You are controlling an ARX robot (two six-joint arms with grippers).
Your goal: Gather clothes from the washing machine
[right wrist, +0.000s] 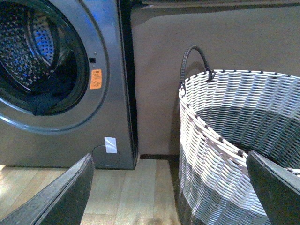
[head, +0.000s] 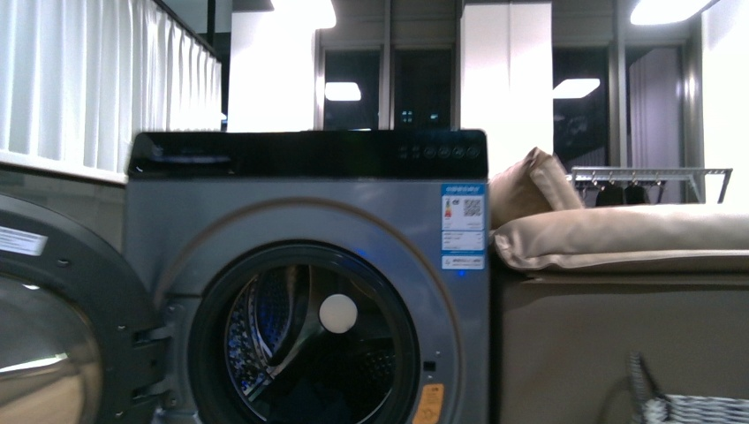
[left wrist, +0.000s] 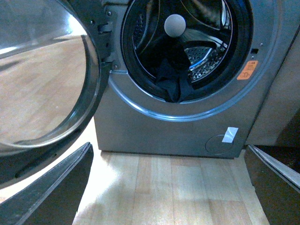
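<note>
Left gripper (left wrist: 168, 146): jaws spread wide, nothing between them. Both dark fingers (left wrist: 56, 187) show only at the edges of the left wrist view.
Right gripper (right wrist: 169, 155): also wide and empty. Its fingers (right wrist: 61, 197) frame the floor and the basket.
Washing machine (head: 309, 212): grey front-loader with a black control strip (head: 309, 155) along the top. It stands straight ahead of the left gripper, well apart. From the right gripper it sits ahead and off to one side.
Door (left wrist: 42, 84): swung fully open, glass window facing outward, to one side of the left gripper and nearer to it than the drum mouth.
Drum (left wrist: 206, 61): perforated steel, lit bluish inside, ahead of the left gripper's open fingers.
Clothes (left wrist: 173, 84): dark navy fabric lying in the bottom of the drum, one fold draped onto the lip of the door seal. Ahead of the left gripper, not touched by either gripper. From the right wrist view only a dark blue fold shows at the drum's lower edge.
Pale round object (left wrist: 175, 25): seen in the drum mouth beyond the clothes; what it is cannot be told.
Orange sticker (right wrist: 95, 78): on the machine front, beside the door ring.
Blue-white label (head: 463, 225): upper corner of the machine front.
Basket (right wrist: 234, 140): white-and-grey woven, dark handle, on the floor close ahead of the right gripper, beside the machine.
Cushions (head: 618, 234): beige, on the ledge beside the machine.
Floor (left wrist: 178, 187): light wood, under both grippers.
</note>
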